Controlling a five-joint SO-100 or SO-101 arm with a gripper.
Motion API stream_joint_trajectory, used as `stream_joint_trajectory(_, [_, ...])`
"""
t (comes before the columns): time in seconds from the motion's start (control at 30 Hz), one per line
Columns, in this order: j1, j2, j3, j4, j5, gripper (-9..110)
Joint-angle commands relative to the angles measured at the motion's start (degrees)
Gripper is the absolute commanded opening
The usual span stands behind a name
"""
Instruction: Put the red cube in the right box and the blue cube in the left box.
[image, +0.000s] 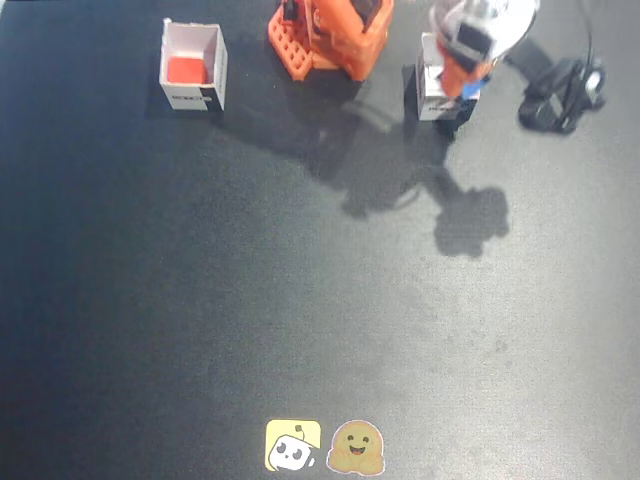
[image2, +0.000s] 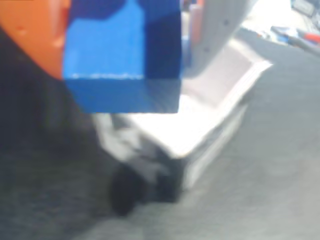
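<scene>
so the dark table (image: 300, 320) fills most of the fixed view, with the orange arm base (image: 330, 35) up at the top middle. the gripper (image: 462, 72) hangs over the box on the right side of that view, the left box (image: 432, 88), and mostly hides it. the wrist view shows that box (image2: 210, 125) right under the camera, open top facing up, black label strip on its side. the jaws are clamped on the blue cube (image2: 122, 55), which sits above the box opening, not inside it. on the left of the fixed view the right box (image: 192, 68) stands well apart from the arm, and the red cube (image: 185, 68) is already lying inside it. two little cartoon stickers (image: 325, 446) sit at the bottom edge.
</scene>
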Motion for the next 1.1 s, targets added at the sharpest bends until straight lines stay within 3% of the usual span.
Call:
stream_joint_trajectory(0.0, [0.3, 1.8, 0.6, -1.1, -1.6, 7])
stream_joint_trajectory(0.73, [-11.4, 7.9, 9.8, -9.8, 2.8, 7])
stream_joint_trajectory(1.07, [-14.6, 13.5, 12.3, -6.4, 5.7, 7])
